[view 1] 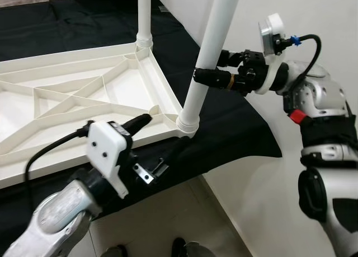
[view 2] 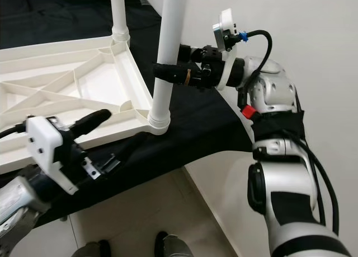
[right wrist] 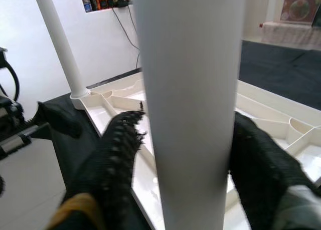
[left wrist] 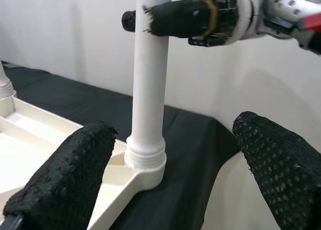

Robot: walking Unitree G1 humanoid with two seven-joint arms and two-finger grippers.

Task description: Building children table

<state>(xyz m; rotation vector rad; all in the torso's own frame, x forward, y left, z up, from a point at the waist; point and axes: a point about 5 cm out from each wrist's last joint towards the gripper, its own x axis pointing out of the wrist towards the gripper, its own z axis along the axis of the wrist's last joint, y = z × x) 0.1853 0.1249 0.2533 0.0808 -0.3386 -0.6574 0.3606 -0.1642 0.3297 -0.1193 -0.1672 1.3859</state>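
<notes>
A black cloth (view 1: 235,128) covers the surface beneath everything, its corner ending over a pale tiled floor (view 1: 251,212). On the cloth lies the white tabletop (view 1: 72,94), turned underside up so its moulded ribs and triangular cells show. Two white legs stand upright from sockets at its corners — the far leg (view 1: 144,16) at the back corner and the near leg (view 1: 212,50) at the corner closest to the cloth's edge.

The right gripper (view 1: 208,76) reaches in from the right and is clamped on the near leg partway up, one black finger on each side of the tube; the right wrist view shows the padded fingers (right wrist: 118,155) pressed against the leg's two sides. Its silver arm (view 1: 319,94) bends back toward the right edge.

The left gripper (view 2: 103,120) sits low at the front, just over the tabletop's front rim near the near leg's socket (left wrist: 145,157). Its fingers (left wrist: 65,175) are spread wide and hold nothing — the left wrist view looks between them at the leg's base.

A small metal bracket (view 1: 146,172) is fixed to the left wrist.
</notes>
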